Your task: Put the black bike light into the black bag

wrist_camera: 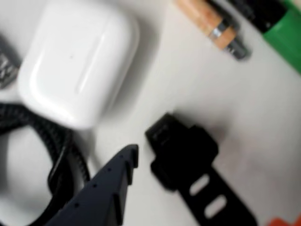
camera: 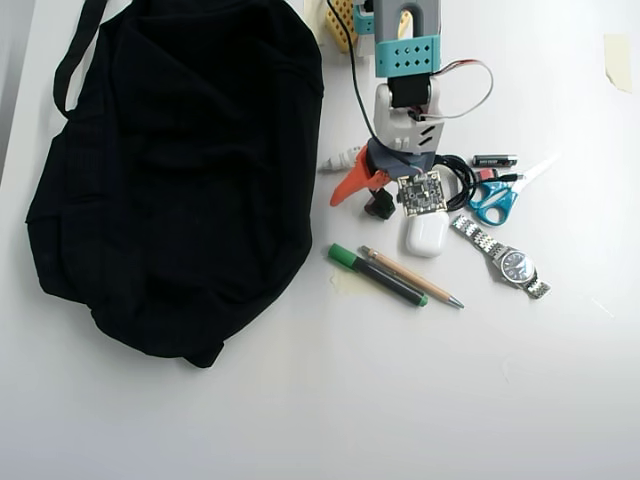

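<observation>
The black bike light (wrist_camera: 181,150) lies on the white table, a slotted black strap trailing from it to the lower right in the wrist view. In the overhead view the bike light (camera: 380,207) shows as a small black lump just under the wrist. My gripper (wrist_camera: 207,186) is open: its dark finger stands left of the light, and an orange finger tip peeks in at the bottom right. Neither finger touches the light. From overhead the gripper (camera: 365,198) hovers right of the black bag (camera: 170,170), which lies floppy across the left of the table.
A white earbud case (wrist_camera: 77,61) and a coiled black cable (wrist_camera: 56,160) sit close on the light's left in the wrist view. Pencil (camera: 410,277), green marker (camera: 375,275), watch (camera: 505,262), scissors (camera: 495,200) and a battery (camera: 495,160) crowd the right side. A white ribbed cylinder (camera: 338,158) lies by the bag.
</observation>
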{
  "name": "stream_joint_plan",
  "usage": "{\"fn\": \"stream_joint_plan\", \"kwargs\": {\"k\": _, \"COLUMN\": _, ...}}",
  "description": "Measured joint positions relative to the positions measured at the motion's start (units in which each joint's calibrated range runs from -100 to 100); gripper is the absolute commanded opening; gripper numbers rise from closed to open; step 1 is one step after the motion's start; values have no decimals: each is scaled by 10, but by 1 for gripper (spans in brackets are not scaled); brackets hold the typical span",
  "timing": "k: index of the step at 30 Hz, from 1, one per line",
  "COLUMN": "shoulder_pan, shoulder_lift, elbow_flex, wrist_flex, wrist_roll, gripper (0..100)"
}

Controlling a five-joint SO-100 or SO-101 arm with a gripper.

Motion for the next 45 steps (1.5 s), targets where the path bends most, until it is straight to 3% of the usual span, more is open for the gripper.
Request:
{"fn": "stream_joint_plan", "kwargs": {"k": 17, "shoulder_pan": 3, "shoulder_lift": 38, "elbow_flex": -26, "wrist_flex": 0, "wrist_roll": -2, "gripper": 46}}
{"fn": "stream_joint_plan", "kwargs": {"k": 20, "shoulder_pan": 4, "shoulder_lift": 38, "elbow_flex": -26, "wrist_flex": 0, "wrist_roll": -2, "gripper": 40}}
{"fn": "stream_joint_plan", "kwargs": {"k": 26, "shoulder_pan": 12, "shoulder_lift": 38, "elbow_flex": -26, "wrist_flex": 0, "wrist_roll": -2, "gripper": 16}}
{"fn": "stream_joint_plan", "kwargs": {"k": 33, "shoulder_pan": 18, "shoulder_lift": 38, "elbow_flex": -26, "wrist_flex": 0, "wrist_roll": -2, "gripper": 3}}
{"fn": "stream_joint_plan", "kwargs": {"k": 45, "shoulder_pan": 28, "shoulder_lift": 38, "elbow_flex": -20, "wrist_flex": -23, "wrist_roll": 0, "gripper": 2}}
